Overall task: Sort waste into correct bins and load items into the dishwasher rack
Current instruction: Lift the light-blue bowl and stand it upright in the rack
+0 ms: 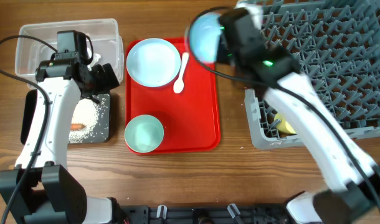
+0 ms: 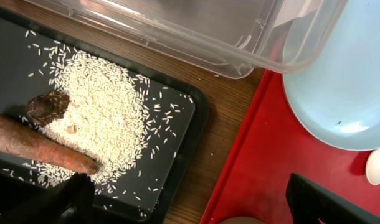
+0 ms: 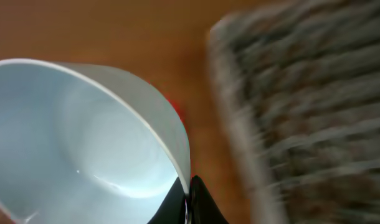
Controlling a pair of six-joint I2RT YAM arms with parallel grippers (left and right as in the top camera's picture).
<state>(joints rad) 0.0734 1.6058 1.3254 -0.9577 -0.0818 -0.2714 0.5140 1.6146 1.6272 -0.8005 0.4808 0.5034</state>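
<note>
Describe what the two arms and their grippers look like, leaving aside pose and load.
Both the left arm and right arm have white link shells joined by black joint housings, with thin black cables alongside. A small green light glows on the right arm. Fingers on the left gripper are black.

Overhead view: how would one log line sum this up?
right hand: shut on light blue bowl, near dishwasher rack | left hand: open, empty, by black tray | red tray: plate, mint bowl, spoon

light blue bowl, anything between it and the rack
Nothing visible does. The right gripper holds the light blue bowl just left of the dishwasher rack; the yellow cup sits in its front-left corner, off that path.
</note>
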